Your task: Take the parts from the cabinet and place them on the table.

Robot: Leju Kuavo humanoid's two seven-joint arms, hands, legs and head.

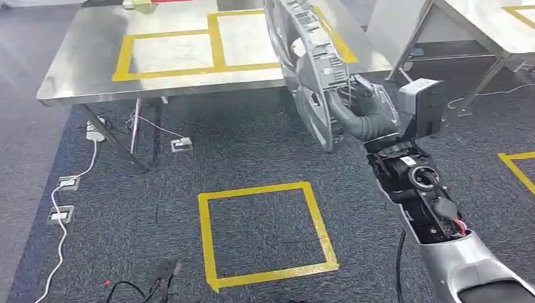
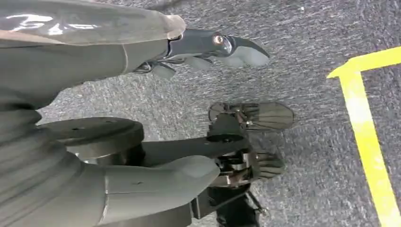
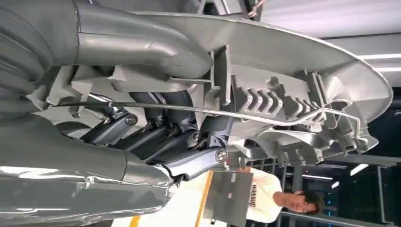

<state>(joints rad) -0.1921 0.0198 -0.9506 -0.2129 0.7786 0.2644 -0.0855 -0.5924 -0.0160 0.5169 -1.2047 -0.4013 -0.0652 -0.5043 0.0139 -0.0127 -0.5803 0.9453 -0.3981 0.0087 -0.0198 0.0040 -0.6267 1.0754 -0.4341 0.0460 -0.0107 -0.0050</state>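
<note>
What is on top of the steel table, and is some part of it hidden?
The steel table carries yellow tape rectangles. The grey part, held by the right hand, covers its right portion, so anything there is hidden.

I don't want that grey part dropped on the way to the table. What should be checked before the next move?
1. Right hand grips the grey part: ok, fingers wrap its ribs in the right wrist view.
2. Part hangs clear of the floor: ok.
3. Taped squares on the table free: ok, as far as visible.
4. Part over the table: not ok, it overlaps only the right portion.
5. Left hand holds nothing: ok.
6. Person out of the path: cannot tell.
</note>
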